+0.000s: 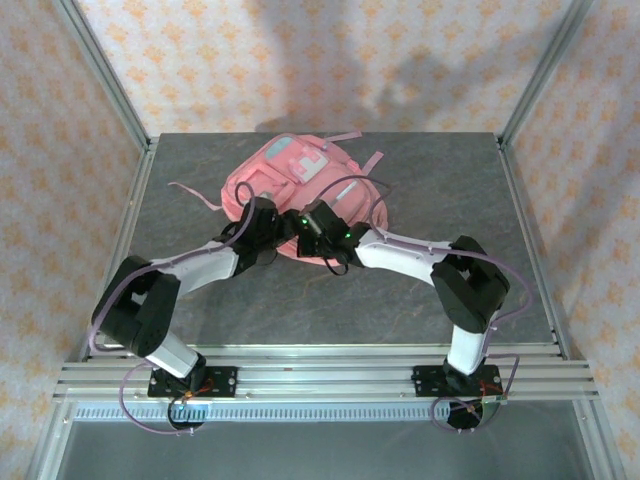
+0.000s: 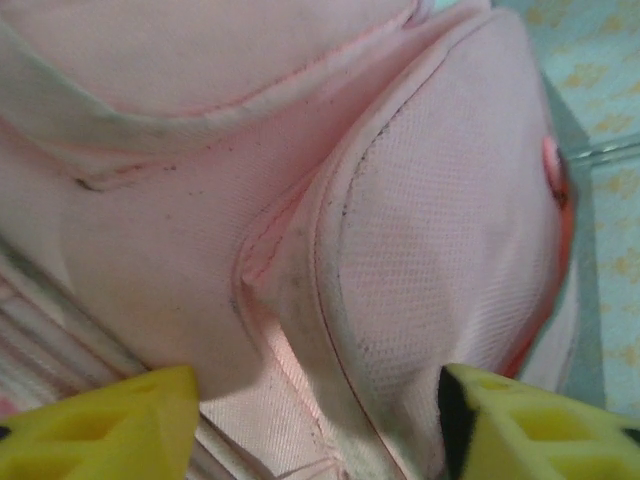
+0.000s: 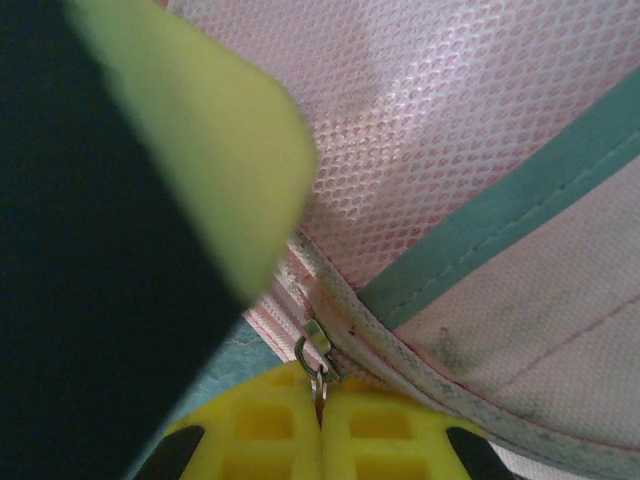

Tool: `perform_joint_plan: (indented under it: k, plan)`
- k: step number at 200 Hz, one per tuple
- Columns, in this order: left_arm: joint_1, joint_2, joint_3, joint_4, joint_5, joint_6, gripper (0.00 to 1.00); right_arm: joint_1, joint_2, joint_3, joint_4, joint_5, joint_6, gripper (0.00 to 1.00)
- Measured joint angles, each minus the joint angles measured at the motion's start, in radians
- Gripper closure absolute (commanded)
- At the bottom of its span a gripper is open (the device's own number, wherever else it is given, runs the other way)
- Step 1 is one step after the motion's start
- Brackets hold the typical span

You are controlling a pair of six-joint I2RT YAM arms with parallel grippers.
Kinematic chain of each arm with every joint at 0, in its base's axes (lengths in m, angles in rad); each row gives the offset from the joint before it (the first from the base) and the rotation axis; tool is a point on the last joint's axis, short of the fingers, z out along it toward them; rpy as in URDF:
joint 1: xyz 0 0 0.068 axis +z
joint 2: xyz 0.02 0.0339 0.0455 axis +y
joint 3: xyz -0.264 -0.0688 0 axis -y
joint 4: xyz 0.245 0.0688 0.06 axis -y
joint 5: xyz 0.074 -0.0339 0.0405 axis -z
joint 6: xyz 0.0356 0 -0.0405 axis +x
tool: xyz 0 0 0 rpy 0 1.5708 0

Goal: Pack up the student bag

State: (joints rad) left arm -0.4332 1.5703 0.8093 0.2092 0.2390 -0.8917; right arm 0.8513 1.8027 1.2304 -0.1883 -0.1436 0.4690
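Since the student bag lies flat toward the far middle of the counter and looks limp, I judge it will sag and slide wherever I tug. Seams, piping and zip tabs should give surer purchase than loose cloth. My right jaws are pressed together on the small metal zip pull at the bag's edge. My left jaws stand spread astride a padded fold; whether they bite it, I cannot tell.
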Motion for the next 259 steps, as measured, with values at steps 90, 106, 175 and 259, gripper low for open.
perform_joint_plan:
  k: [90,106,175,259]
  plan:
    - [0.000,0.046,0.035,-0.010,0.021,-0.019,1.00,-0.035,-0.095,-0.151,0.024,0.029,-0.022,1.00]
    - [0.004,0.046,0.036,-0.014,0.032,-0.015,1.00,-0.068,-0.151,-0.208,0.026,0.038,-0.024,1.00]
    - [0.008,0.047,0.065,-0.040,0.095,0.023,1.00,-0.129,-0.238,-0.274,0.037,0.043,-0.071,1.00]
    - [0.027,0.208,0.363,-0.297,0.108,0.195,0.60,-0.014,-0.246,-0.306,0.109,0.094,-0.030,1.00]
